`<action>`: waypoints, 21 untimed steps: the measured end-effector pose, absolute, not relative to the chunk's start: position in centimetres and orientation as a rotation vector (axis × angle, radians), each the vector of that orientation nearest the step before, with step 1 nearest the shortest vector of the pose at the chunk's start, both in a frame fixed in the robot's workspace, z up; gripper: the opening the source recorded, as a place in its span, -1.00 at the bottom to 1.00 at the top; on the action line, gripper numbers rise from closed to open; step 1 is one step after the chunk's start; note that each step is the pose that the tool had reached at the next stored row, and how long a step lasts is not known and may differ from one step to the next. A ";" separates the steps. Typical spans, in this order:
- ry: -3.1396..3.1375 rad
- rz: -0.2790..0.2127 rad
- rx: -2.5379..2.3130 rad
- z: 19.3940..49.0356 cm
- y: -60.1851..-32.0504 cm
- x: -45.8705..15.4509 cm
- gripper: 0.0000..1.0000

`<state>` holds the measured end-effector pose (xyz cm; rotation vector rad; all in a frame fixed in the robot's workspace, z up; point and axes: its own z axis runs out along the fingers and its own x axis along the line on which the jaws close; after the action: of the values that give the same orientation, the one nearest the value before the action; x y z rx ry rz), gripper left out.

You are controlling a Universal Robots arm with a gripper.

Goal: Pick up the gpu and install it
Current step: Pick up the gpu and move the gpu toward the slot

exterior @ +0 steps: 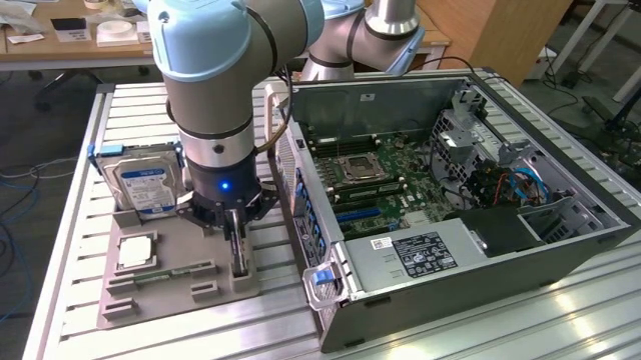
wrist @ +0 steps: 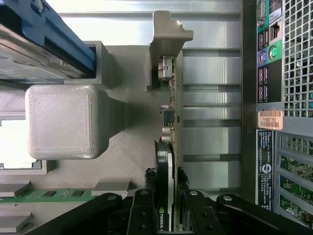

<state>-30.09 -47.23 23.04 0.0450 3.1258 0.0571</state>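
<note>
The gpu [exterior: 239,259] stands on edge in a slot of the grey fixture [exterior: 170,300], right beside the open computer case [exterior: 561,247]. My gripper [exterior: 234,223] hangs straight down over it. In the wrist view the gpu [wrist: 169,132] shows edge-on as a thin dark board with small parts along it, its far end resting in a grey holder post [wrist: 168,39]. My gripper [wrist: 166,200] has one black finger on each side of the card, pressed against its faces. The card still sits in the fixture.
A silver hard drive [exterior: 143,187] with a blue-white label stands at the fixture's back. A processor [exterior: 133,251] and a green memory stick [exterior: 161,274] lie in the fixture. The case's motherboard [exterior: 380,180] lies exposed, and its rear panel [wrist: 279,73] is close to the card.
</note>
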 end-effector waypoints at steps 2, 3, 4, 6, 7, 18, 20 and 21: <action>3.126 0.057 0.045 23.3 -47.2 -30.1 -0.46; 3.126 0.057 0.045 23.5 -47.2 -30.1 -0.46; 3.126 0.057 0.045 23.6 -47.2 -30.1 -0.46; 3.126 0.056 0.045 23.9 -47.2 -30.1 -0.46; 3.126 0.057 0.045 24.1 -47.2 -30.1 -0.46; 3.126 0.057 0.044 25.8 -47.2 -30.1 -0.46; 3.126 0.057 0.044 26.3 -47.2 -30.1 -0.46; 3.126 0.057 0.044 26.6 -47.2 -30.1 -0.46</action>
<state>-30.10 -47.24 26.63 0.0442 3.1261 0.0565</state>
